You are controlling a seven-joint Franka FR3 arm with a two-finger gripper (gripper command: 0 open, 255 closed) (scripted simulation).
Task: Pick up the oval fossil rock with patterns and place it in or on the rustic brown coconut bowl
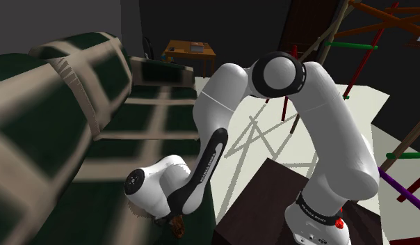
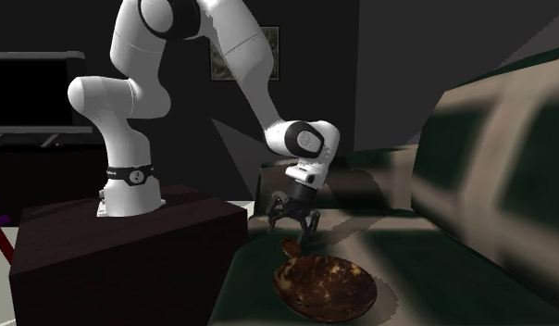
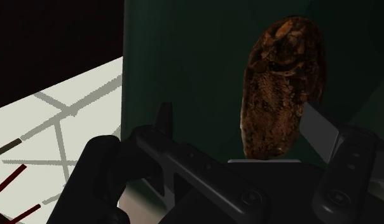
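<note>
White Franka arm [image 2: 233,51] rises from its dark brown box stand [image 2: 130,255], folds over at the elbow high above it, and slopes down toward the rustic brown, mottled coconut bowl [image 2: 325,289]. The bowl sits upright on the seat of a dark green sofa with pale plaid stripes [image 2: 472,269]. The wrist is bent so that the hand points almost straight down at the cushion. The all-black two-finger pincer [image 2: 293,227] hangs low over the seat, just above the bowl's rim on the side facing the stand. Its fingers stand wide apart and clamp nothing. The oval brown fossil rock with scaly patterns [image 3: 283,89] lies flat on the sofa seat, outside the bowl and just beside its rim on that same stand-facing side, directly under the pincer. In the wrist view the rock occupies the gap between the fingers, close against one grey pad [image 3: 321,127] and well apart from the opposite finger. Whether that pad touches the rock cannot be told. The bowl holds nothing visible.
</note>
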